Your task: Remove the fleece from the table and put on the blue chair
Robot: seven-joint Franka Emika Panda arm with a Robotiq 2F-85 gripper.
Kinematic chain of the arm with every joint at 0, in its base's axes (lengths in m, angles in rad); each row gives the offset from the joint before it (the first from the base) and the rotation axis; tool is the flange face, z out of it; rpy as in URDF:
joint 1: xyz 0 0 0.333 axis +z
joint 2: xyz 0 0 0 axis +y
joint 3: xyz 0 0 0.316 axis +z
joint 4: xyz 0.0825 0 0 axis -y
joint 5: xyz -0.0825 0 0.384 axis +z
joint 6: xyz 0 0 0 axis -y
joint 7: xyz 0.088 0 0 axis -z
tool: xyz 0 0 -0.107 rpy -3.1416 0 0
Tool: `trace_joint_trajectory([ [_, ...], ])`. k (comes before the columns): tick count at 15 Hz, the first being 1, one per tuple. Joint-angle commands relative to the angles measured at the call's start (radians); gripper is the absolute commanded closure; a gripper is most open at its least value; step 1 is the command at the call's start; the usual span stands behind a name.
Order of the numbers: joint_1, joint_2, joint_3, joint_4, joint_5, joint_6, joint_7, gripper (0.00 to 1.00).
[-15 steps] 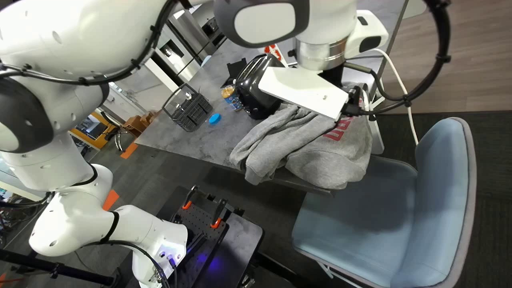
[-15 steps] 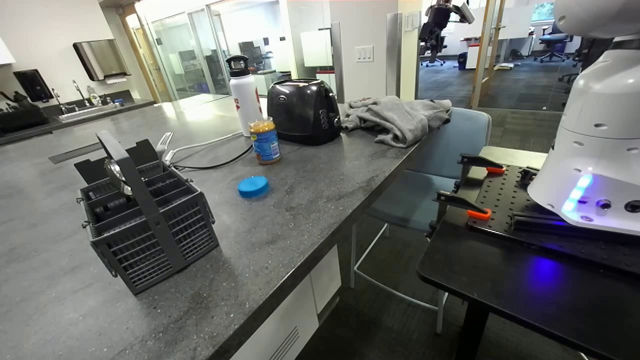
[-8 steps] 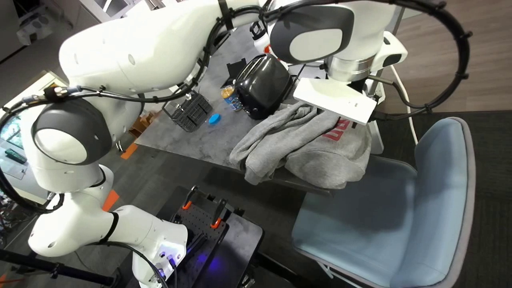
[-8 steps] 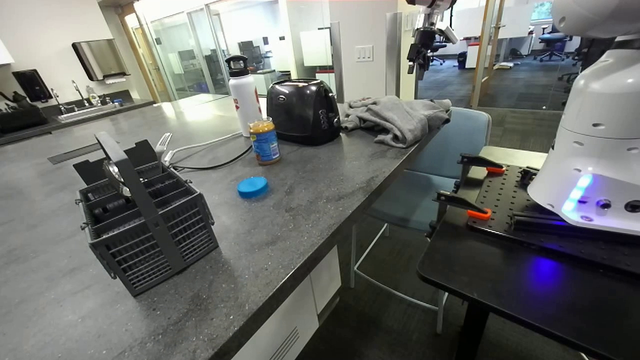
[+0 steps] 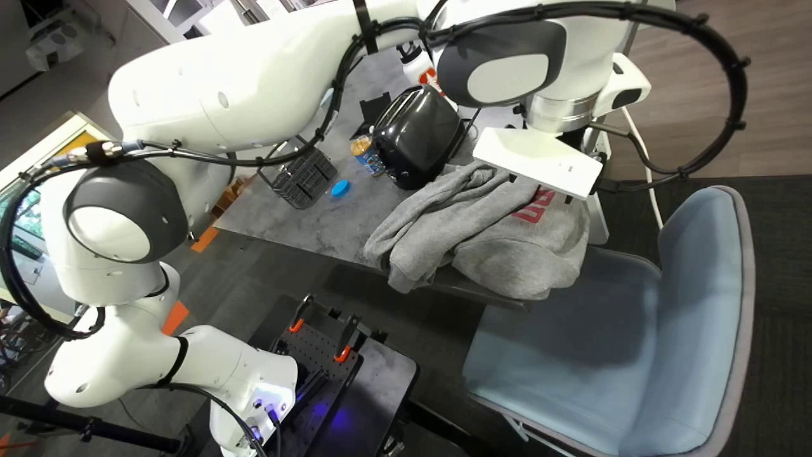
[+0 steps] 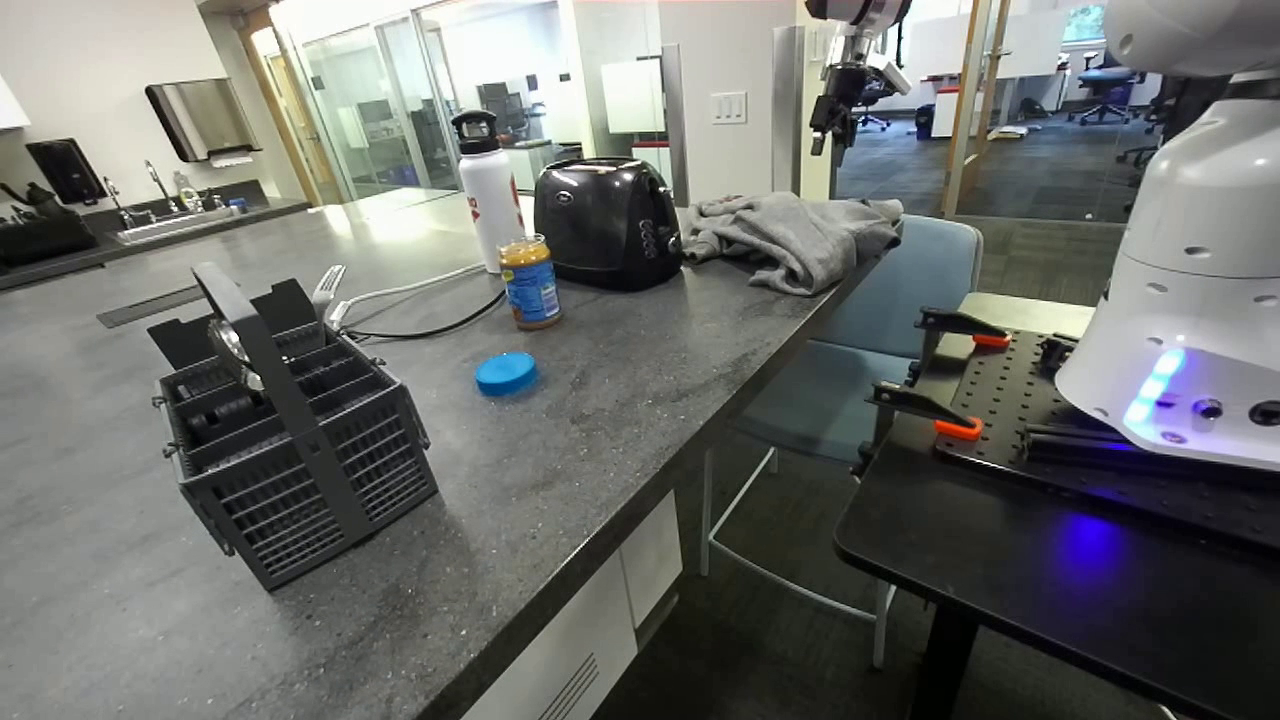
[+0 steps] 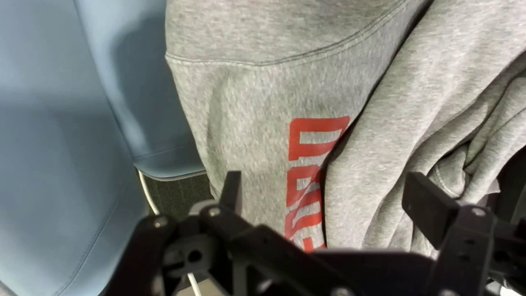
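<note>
Fleece (image 5: 498, 235): grey, rumpled, lying on the table (image 5: 323, 219) just beside the toaster (image 5: 415, 136), on the side away from the jar (image 6: 530, 285). Part overhangs the table edge. Not lifted.
Red lettering (image 7: 314, 149): on the fleece; sits between the jaws as the wrist view sees it.
Sleeve fold (image 7: 382, 135): next to the lettering, on its toaster side. Thick enough, I judge, to pinch; flatter cloth by the lettering might slip out.
Gripper (image 7: 324, 186): jaws wide apart, released, holding nothing. On the toaster's fleece side, above the cloth; a gap shows beneath in an exterior view.
Arm (image 5: 266, 82): over the last second, gripper lowered and turned to point down; white plate (image 5: 538, 162) no longer overlaps the toaster in an exterior view. Last half second, barely a shift. Reads as approach nearly lined up, grasp still to come.
Toaster and fleece: same spots as a second ago, so task is early.
Blue chair (image 5: 571, 355): farther from the toaster than the fleece, same direction, seat below table height. Short carry, probably.
</note>
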State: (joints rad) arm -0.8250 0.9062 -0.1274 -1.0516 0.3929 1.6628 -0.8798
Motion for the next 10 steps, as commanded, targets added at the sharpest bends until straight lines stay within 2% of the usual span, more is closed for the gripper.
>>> trace_joint_trajectory([
  [1,0.010,0.032,0.009,0.013,0.007,0.058,-0.008,0.00],
  [5,0.015,0.077,0.021,0.028,0.014,0.143,-0.006,0.00],
  [10,0.024,0.130,0.025,0.057,0.009,0.169,0.000,0.00],
])
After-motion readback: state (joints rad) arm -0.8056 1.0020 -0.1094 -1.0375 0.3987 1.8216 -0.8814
